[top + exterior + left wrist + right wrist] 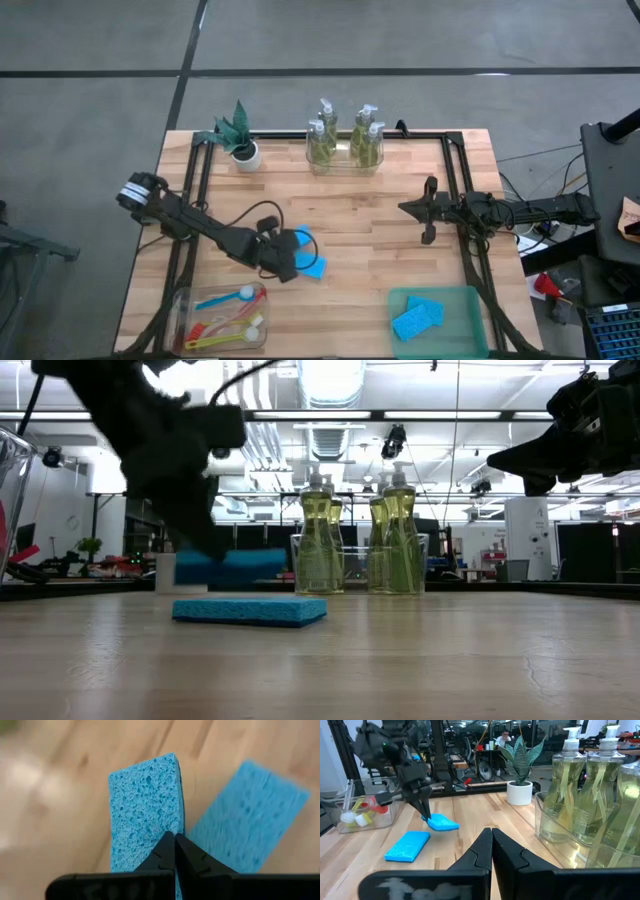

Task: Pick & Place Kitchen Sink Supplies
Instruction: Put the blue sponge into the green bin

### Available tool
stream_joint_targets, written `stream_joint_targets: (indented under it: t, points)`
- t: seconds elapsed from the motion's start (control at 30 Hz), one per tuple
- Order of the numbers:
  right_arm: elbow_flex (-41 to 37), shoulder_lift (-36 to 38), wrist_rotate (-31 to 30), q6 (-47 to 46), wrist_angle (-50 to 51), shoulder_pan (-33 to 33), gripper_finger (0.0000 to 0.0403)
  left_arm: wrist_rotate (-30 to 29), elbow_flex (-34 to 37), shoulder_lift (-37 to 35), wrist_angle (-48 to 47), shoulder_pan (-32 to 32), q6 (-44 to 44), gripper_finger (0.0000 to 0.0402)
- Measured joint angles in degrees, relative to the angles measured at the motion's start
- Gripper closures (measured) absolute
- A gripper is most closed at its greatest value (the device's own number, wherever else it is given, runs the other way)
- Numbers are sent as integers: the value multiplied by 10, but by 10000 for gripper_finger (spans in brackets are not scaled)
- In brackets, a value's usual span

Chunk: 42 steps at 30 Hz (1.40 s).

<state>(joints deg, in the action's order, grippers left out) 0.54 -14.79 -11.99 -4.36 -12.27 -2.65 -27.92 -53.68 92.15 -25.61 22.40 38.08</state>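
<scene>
Above the tabletop (380, 240), the left hand (293, 262) pinches one blue sponge (145, 810) aloft, a second sponge (250, 609) lying flat just beside it; the right hand (428, 212) hovers well apart, fingers closed, empty.

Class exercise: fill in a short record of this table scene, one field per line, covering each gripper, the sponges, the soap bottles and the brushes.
left gripper: shut on held sponge, lifted off the table
loose sponge: flat on the wooden table
other sponges: in the green tray
soap bottles: four, in a clear bin at the back
brushes: in a clear box
right gripper: shut, empty, waiting
</scene>
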Motion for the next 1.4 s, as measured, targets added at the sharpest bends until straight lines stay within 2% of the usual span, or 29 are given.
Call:
stream_joint_targets:
  t: [0.13,0.23,0.6,0.73,0.87,1.03,1.27,1.4]
  points:
    - [0,0,0,0,0,0,394,-40,-32,-1,4,2,-17,401]
    - [0,0,0,0,0,0,394,-40,-49,-1,60,7,-57,401]
    - [0,0,0,0,0,0,394,54,-51,14,372,54,-182,401]
    - [0,0,0,-1,0,0,394,96,-51,44,482,63,-221,401]
    - [0,0,0,-1,0,0,394,106,-51,93,563,63,-248,401]
    - [0,-1,0,-1,0,0,394,105,-85,158,618,63,-313,401]
    - [0,-1,0,0,0,0,394,106,-185,224,619,59,-340,401]
    - [0,-1,0,0,0,0,394,150,-254,273,626,50,-343,402]
